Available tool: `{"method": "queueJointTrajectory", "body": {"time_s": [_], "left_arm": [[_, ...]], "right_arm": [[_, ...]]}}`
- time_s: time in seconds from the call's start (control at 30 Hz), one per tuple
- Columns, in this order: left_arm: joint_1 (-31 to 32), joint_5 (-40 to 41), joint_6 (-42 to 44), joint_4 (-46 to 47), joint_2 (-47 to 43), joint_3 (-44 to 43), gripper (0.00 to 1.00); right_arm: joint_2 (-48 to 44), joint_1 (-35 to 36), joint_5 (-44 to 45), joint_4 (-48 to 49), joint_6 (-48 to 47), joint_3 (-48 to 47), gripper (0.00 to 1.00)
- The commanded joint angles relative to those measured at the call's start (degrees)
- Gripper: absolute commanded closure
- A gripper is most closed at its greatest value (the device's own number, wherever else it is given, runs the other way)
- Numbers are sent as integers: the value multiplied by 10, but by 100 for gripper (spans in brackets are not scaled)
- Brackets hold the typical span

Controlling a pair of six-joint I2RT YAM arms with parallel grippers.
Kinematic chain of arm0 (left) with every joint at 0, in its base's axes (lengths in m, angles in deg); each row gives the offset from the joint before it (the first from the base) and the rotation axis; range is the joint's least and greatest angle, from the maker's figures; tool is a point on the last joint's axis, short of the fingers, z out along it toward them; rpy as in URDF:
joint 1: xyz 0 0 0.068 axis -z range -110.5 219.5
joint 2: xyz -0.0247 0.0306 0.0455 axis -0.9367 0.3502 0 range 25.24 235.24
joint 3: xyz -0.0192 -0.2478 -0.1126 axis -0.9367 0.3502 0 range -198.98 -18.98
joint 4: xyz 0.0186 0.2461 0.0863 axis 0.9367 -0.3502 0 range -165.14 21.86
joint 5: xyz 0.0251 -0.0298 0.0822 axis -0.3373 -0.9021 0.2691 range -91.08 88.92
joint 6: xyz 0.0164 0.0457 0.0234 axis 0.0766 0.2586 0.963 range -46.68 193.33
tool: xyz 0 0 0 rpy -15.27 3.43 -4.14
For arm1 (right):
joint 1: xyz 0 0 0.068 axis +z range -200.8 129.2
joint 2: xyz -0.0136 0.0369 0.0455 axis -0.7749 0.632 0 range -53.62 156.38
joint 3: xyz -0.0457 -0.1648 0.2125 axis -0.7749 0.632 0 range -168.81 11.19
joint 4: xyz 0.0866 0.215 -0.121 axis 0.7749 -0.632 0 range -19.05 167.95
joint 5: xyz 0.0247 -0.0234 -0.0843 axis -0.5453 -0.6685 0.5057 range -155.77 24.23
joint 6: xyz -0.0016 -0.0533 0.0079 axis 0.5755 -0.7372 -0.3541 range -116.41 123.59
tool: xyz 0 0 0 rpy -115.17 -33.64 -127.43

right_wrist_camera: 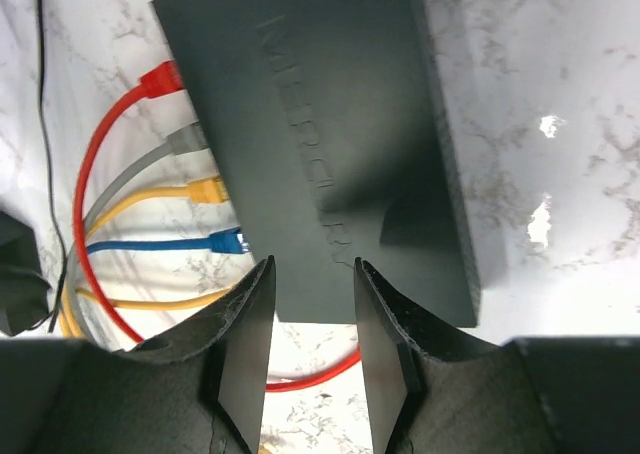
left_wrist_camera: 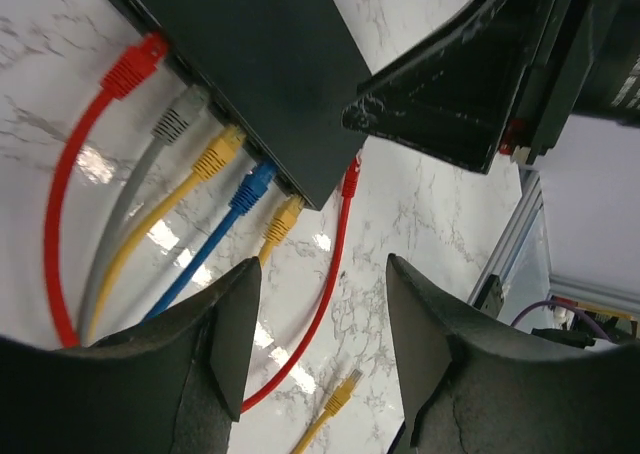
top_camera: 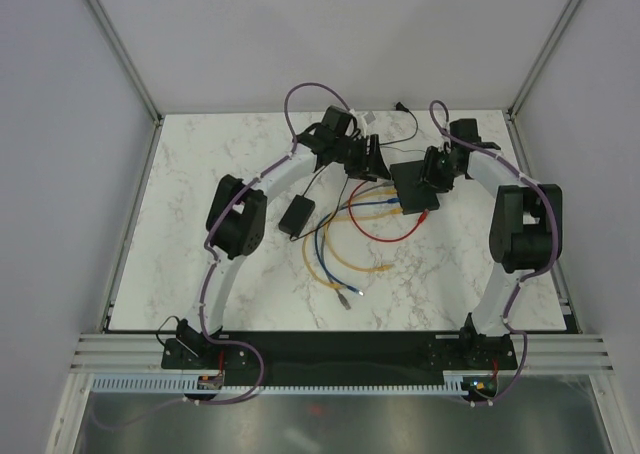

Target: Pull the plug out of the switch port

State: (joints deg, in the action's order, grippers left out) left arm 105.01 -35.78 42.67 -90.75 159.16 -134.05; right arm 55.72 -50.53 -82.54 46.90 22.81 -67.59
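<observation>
The switch (top_camera: 414,185) lay right of centre on the worktop (top_camera: 190,234), its socket edge turned toward 8 o'clock in the top view. The left jaws, held apart, were judged nearer. From them the row of plugs (left_wrist_camera: 215,156) ran off toward 10 o'clock in the left wrist view. The right jaws, likewise apart, were poised over the switch's short end.

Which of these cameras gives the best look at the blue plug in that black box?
The left wrist view: the blue plug shows sharp and whole, seated in the switch. The right wrist view shows it from above, close under the switch's edge. The top view shows only a small blue streak.
</observation>
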Motion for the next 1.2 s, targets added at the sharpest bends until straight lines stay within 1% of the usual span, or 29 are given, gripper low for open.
{"method": "queueJointTrajectory", "body": {"time_s": [0.0, 0.07, 0.13, 0.23, 0.33, 0.4, 0.43, 0.5, 0.73, 0.97, 1.03, 1.17], "left_arm": [[-12, -22, 30, 6, -13, -39, 39], [-18, -5, 25, 6, -25, -32, 39], [-21, 4, 22, 5, -31, -29, 39], [-32, 11, -4, 2, -27, -35, 39], [-42, 2, -36, 2, -11, -48, 43], [-43, -11, -37, 3, -3, -55, 44], [-43, -13, -34, 3, -2, -60, 44], [-43, -13, -34, 3, -2, -61, 44], [-44, -13, -36, 3, -4, -58, 43], [-45, -8, -44, 2, -3, -41, 45], [-45, -11, -45, 2, -2, -41, 45], [-45, -10, -44, 2, 3, -46, 45]], "right_arm": [[-1, 21, -27, 5, -8, -39, 55], [12, 31, -46, 11, 11, -49, 60], [27, 48, -57, 20, 24, -62, 67], [41, 74, -55, 38, 52, -73, 71], [61, 90, -63, 54, 78, -88, 72], [79, 97, -57, 54, 88, -103, 74], [85, 99, -57, 56, 91, -109, 77], [100, 101, -55, 57, 98, -120, 79], [138, 109, -43, 62, 100, -146, 80], [164, 114, -39, 64, 109, -163, 80], [165, 116, -37, 63, 106, -159, 80], [145, 117, -37, 62, 93, -117, 80]]}}
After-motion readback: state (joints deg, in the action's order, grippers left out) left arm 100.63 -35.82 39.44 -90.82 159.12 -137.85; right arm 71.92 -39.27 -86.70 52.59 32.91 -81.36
